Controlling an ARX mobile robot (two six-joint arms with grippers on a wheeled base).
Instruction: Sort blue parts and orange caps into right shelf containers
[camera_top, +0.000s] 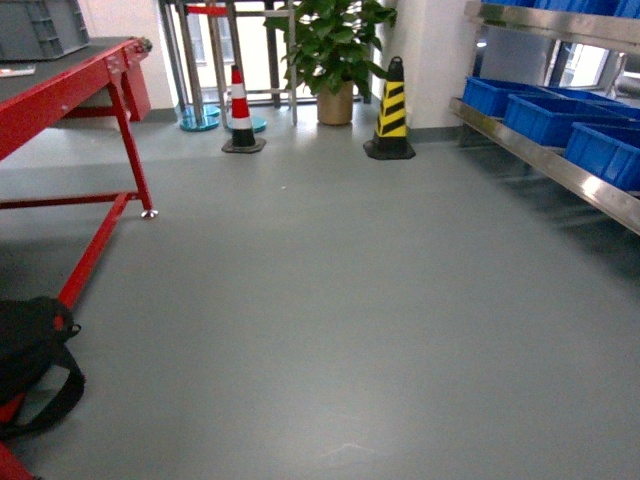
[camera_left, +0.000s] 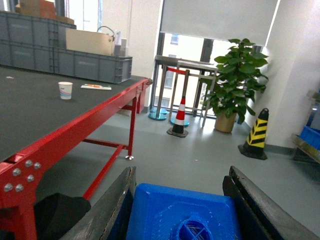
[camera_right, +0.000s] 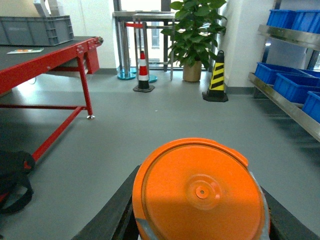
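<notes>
You are in the carrying step: both loads are picked up and the base has yet to reach the shelf. In the left wrist view, your left gripper is clamped on a blue part, a squarish moulded piece seated between the two dark fingers. In the right wrist view, your right gripper is closed around an orange cap, its flat round top facing the camera and filling the space between the fingers. Neither arm shows in the head view.

The right shelf containers, a row of blue crates on a steel shelf, sit at about two o'clock in the head view, well apart from you across bare grey floor. The red table lies at ten o'clock, and the yellow-and-black cone stands at one o'clock near the potted plant.

Next, I judge, you need to turn the base toward two o'clock and drive up to the shelf, keeping clear of the cone, before raising either arm over a crate rim.
</notes>
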